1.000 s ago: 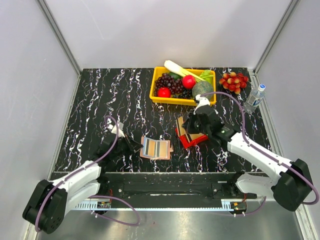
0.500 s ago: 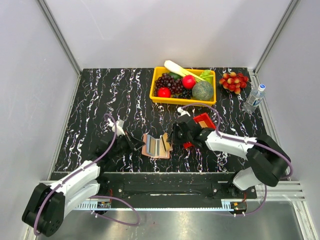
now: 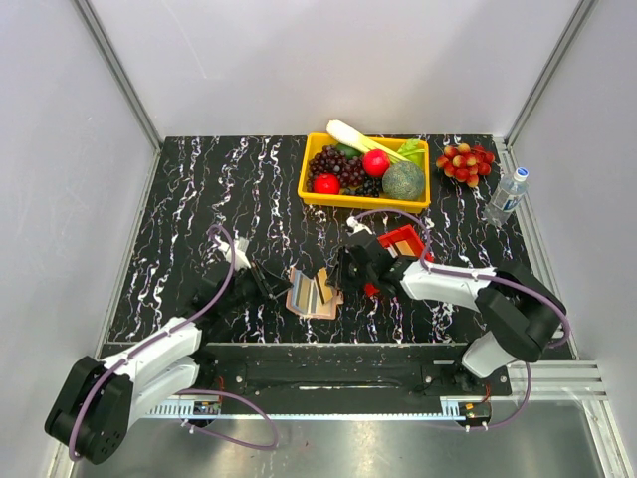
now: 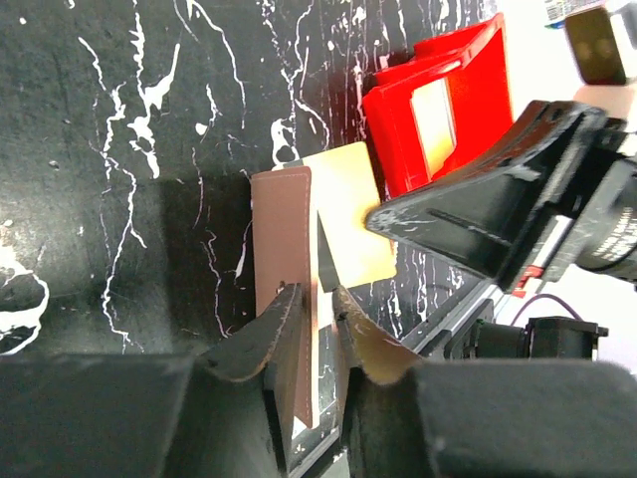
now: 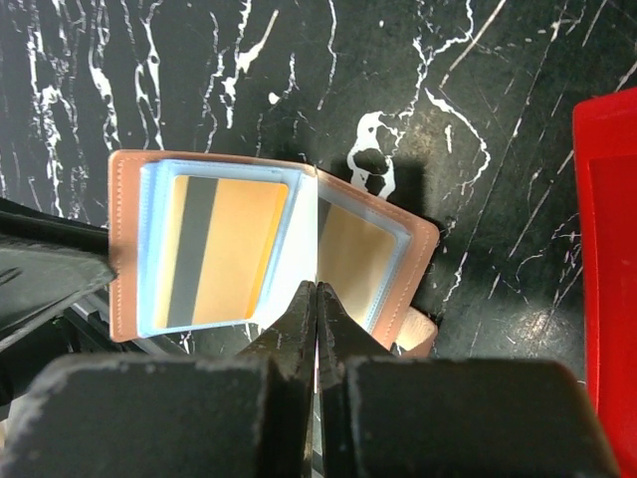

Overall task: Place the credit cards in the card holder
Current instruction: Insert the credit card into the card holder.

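The salmon card holder [image 3: 311, 297] lies open at the table's front middle, between both grippers. My left gripper [image 3: 276, 286] straddles its raised left cover [image 4: 284, 229]; the cover rests against one finger, with a gap to the other. My right gripper [image 3: 344, 271] is shut on a tan credit card [image 4: 353, 214], which stands on edge at the holder's fold [image 5: 305, 229]. In the right wrist view a gold card with a dark stripe [image 5: 219, 249] sits in the left blue-grey pocket, and another gold card [image 5: 353, 254] sits in the right one.
A red plastic tray [image 3: 406, 242] stands tilted just right of the right gripper. A yellow basket [image 3: 311, 185] of fruit and vegetables is at the back, with a red grape bunch [image 3: 465, 159] and a water bottle [image 3: 508, 196] to its right.
The right gripper has come left from the red tray to the card holder with a card. The holder's left cover has been lifted. The left jaws have parted slightly.
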